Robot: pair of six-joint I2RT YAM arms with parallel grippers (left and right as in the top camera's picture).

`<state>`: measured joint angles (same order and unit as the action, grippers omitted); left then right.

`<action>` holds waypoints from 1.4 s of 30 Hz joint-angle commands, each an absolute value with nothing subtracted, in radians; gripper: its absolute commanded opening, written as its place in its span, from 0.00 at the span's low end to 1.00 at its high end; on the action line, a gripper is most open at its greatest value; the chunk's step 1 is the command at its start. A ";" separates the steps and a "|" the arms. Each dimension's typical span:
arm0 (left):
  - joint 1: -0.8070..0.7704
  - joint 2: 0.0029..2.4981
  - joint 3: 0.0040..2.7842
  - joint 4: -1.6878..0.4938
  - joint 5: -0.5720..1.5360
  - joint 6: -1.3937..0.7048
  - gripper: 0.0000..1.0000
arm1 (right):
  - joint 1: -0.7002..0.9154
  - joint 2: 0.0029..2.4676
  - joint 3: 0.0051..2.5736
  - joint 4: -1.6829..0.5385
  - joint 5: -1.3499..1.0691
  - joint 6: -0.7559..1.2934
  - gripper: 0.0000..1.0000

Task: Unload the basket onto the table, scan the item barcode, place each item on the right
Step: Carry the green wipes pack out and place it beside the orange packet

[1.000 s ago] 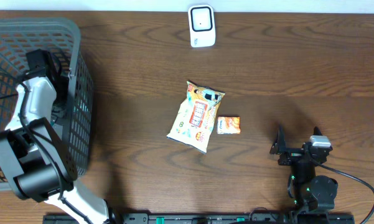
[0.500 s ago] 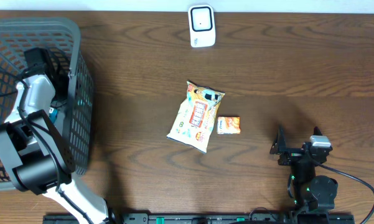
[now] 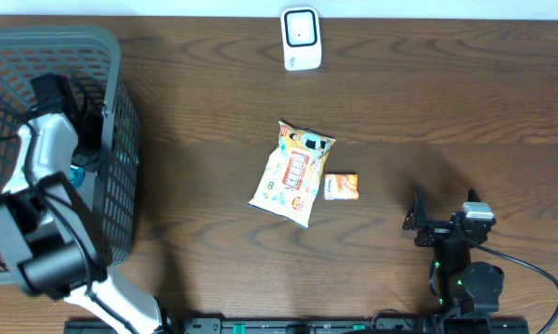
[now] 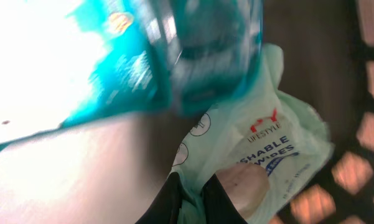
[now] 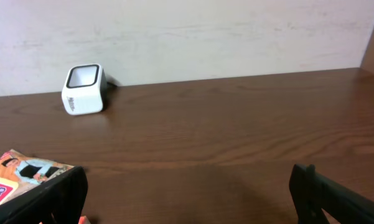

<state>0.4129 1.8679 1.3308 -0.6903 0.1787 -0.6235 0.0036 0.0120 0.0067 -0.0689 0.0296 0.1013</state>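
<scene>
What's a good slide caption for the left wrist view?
Left gripper pinches a pale green wipes pack inside the mesh basket, next to a blurred teal package.

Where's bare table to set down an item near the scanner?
Bare dark wooden table lies between the grey mesh basket and the yellow snack bag, and right of the white scanner. Crowded only mid-table, where the small orange packet sits beside the bag.

wooden table (image 3: 446, 111) holds basket (image 3: 121, 139), scanner (image 3: 301, 38), snack bag (image 3: 292, 173), small packet (image 3: 341, 186).
</scene>
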 commanded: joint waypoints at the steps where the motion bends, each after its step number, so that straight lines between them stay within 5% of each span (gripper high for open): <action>1: 0.443 1.698 1.331 -0.704 0.194 -0.602 0.07 | -0.015 0.006 0.006 -0.072 0.028 0.092 0.99; 23: 0.408 0.924 1.331 -0.774 0.206 -0.626 0.07 | -0.015 0.006 0.006 -0.072 0.027 0.092 0.99; 32: 0.138 0.882 1.330 -0.755 0.377 -0.624 0.07 | -0.015 0.006 0.006 -0.072 0.028 0.092 0.99; 42: -0.300 1.119 1.330 -0.623 0.366 -0.528 0.07 | -0.015 0.006 0.006 -0.072 0.028 0.092 0.99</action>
<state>-0.2184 1.0546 1.3205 -0.6521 0.3515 -0.5743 0.0036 0.0120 0.0067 -0.0685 0.0299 0.1009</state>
